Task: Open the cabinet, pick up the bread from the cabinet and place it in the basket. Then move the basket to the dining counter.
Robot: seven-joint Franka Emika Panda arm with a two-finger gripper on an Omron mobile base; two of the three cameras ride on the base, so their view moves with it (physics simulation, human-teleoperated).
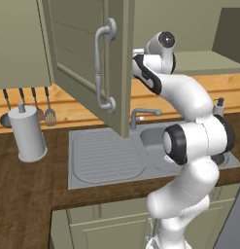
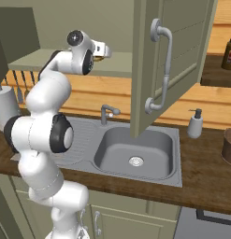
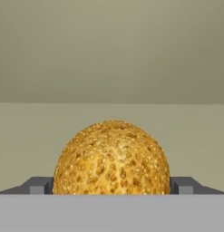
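The cabinet door (image 1: 77, 53) stands swung open over the sink, its long grey handle (image 2: 160, 65) facing me. My arm reaches up onto the cabinet shelf (image 2: 114, 65). In the hand view the bread (image 3: 112, 158), a round golden seeded bun, sits on the shelf floor right in front of the hand. My gripper (image 3: 111, 186) is open, one dark fingertip (image 3: 39, 186) on each side of the bun. From the right base view the gripper (image 2: 106, 51) shows at the shelf, an orange bit at its tip. The brown basket (image 2: 229, 145) stands on the counter at the far right edge.
A grey sink (image 2: 135, 151) with faucet (image 2: 107, 113) lies below the door. A soap dispenser (image 2: 195, 123) stands right of it, a paper towel roll (image 1: 28, 133) and hanging utensils (image 1: 47, 104) to the left. A dark wooden wall shelf with a jar (image 2: 229, 53) shows at the right.
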